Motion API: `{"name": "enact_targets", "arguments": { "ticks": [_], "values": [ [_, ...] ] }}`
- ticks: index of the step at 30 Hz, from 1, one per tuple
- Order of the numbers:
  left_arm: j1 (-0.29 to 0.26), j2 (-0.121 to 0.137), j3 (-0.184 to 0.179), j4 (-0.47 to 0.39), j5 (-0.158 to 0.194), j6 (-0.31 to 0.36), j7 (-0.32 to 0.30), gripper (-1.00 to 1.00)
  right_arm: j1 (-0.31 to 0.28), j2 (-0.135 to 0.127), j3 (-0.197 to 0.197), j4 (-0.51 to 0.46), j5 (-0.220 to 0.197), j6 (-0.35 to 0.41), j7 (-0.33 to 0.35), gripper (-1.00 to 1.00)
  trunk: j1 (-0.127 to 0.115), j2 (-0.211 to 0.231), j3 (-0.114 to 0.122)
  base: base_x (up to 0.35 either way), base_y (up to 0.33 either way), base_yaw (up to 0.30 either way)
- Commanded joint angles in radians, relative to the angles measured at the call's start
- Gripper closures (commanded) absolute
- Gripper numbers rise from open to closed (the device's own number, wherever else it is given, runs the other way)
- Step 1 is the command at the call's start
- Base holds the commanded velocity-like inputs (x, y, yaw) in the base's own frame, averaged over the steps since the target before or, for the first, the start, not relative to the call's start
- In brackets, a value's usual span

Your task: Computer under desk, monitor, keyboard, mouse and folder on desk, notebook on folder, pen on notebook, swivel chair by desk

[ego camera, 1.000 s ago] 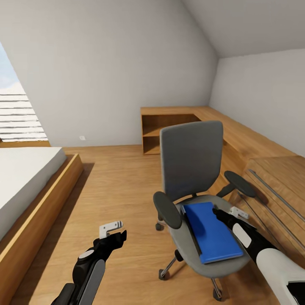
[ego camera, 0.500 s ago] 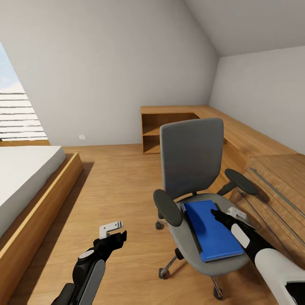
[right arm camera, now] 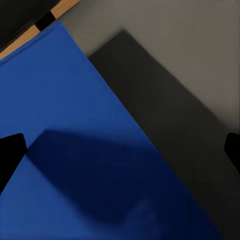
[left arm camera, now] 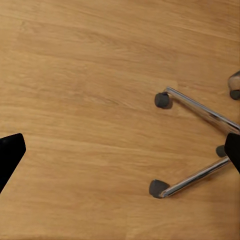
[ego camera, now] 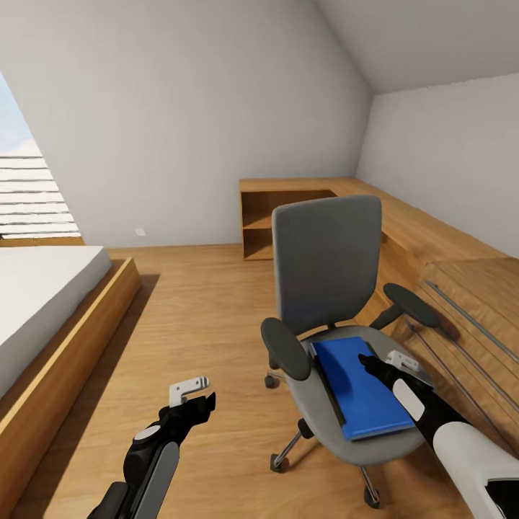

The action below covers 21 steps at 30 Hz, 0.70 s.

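The swivel chair [ego camera: 328, 263], grey with black armrests, stands on the wood floor right of centre. The bright blue folder [ego camera: 357, 389] lies flat on its seat. My right gripper [ego camera: 366, 362] hangs just above the folder's right side. In the right wrist view the right gripper [right arm camera: 120, 150] is open, its dark fingertips [right arm camera: 10, 155] spread wide over the folder [right arm camera: 75, 150] and the grey seat [right arm camera: 190, 75]. My left gripper [ego camera: 204, 404] is low over the floor left of the chair. It is open [left arm camera: 120, 150] above the chair's chrome legs [left arm camera: 200, 112].
A bed [ego camera: 43, 288] in a wooden frame fills the left side. A low wooden shelf unit [ego camera: 288, 209] runs along the back wall into the corner. A light wooden chest with metal bar handles [ego camera: 476, 303] stands close to the chair's right.
The whole view has drifted slightly. The chair with the folder sits a little higher in the picture than before. Both grippers have stayed where they were and remain open.
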State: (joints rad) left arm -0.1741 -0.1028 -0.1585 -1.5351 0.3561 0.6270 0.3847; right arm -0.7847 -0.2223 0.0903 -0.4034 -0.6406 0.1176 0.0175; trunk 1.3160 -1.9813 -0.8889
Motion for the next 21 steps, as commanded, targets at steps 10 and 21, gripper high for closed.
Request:
{"name": "enact_targets", "arguments": {
  "ticks": [10,21],
  "values": [
    [-0.001,0.0,-0.001,0.017,0.011,0.003,0.01,-1.0,0.0,-0.002,0.008,0.014,-0.011,0.002,-0.004,-1.0,0.0,0.0,-0.001,0.0,0.0,0.0],
    [-0.001,0.001,-0.001,0.035,0.011,0.0,0.01,-1.0,0.0,-0.001,0.008,0.024,-0.01,0.002,-0.004,-1.0,0.0,0.0,-0.001,-0.112,0.0,0.0]
  ]
}}
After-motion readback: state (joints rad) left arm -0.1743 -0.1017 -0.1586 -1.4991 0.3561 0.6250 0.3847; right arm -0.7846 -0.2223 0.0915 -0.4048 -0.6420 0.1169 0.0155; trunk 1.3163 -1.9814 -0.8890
